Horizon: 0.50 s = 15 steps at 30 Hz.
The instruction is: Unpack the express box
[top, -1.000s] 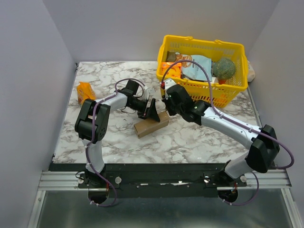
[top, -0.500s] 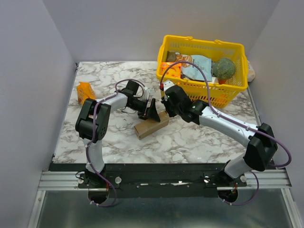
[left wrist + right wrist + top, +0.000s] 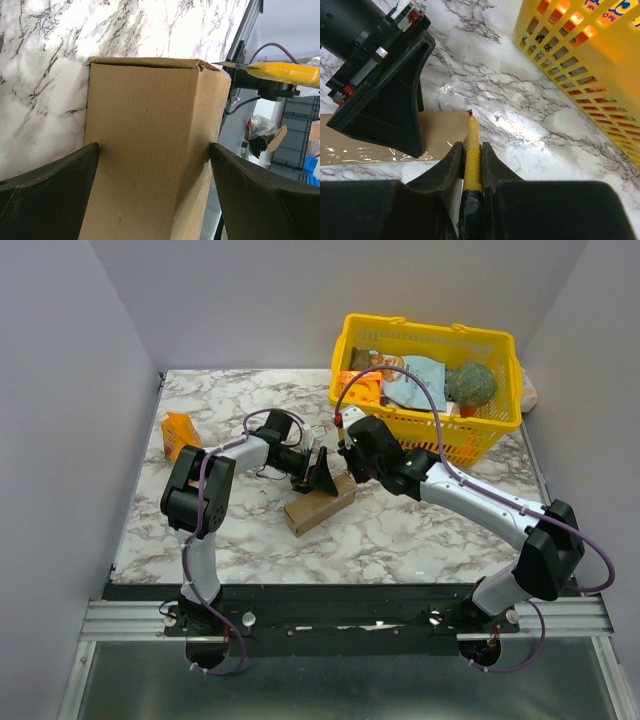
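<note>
The express box [image 3: 320,506], a small brown carton, lies on the marble table [image 3: 400,530]. My left gripper [image 3: 322,476] straddles it from behind. In the left wrist view the box [image 3: 145,100] fills the gap, and both dark fingers [image 3: 55,185] rest against its sides at full spread. My right gripper [image 3: 471,147] is shut on a yellow utility knife [image 3: 472,131]. The knife's tip touches the top edge at the box's right end [image 3: 445,131], a few centimetres from the left gripper's finger [image 3: 395,100]. In the top view the right gripper [image 3: 350,464] hovers over that end.
A yellow mesh basket [image 3: 432,432] with packets and a green vegetable stands at the back right, close to the right wrist [image 3: 580,75]. A small orange snack packet [image 3: 180,433] lies at the back left. Grey walls close in on three sides.
My right arm has kept the knife almost still at the box's end. The left gripper and box have barely moved.
</note>
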Motion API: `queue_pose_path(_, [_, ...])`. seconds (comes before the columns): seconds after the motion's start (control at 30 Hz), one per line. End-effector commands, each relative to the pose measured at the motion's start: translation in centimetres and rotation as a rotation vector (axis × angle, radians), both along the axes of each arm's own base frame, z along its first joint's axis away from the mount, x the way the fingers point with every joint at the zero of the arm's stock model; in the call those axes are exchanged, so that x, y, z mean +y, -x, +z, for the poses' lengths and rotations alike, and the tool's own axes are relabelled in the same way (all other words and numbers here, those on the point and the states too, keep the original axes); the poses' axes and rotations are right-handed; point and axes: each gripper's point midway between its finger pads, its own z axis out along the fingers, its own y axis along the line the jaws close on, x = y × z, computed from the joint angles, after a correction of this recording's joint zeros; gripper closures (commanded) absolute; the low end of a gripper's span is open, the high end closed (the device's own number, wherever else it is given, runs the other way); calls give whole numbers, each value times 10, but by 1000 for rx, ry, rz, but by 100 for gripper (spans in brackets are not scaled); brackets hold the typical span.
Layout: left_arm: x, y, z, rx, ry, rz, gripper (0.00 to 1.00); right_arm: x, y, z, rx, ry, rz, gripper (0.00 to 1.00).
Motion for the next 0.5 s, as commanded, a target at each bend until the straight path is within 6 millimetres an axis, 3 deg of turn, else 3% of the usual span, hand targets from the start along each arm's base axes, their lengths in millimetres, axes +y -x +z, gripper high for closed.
queue_pose_path(0.0, [17, -2, -57, -18, -182, 27, 2, 12, -10, 20, -67, -37, 27, 100])
queue_pose_path(0.47, [18, -2, -59, -14, -186, 25, 2, 14, -4, 7, -34, -21, 70, 100])
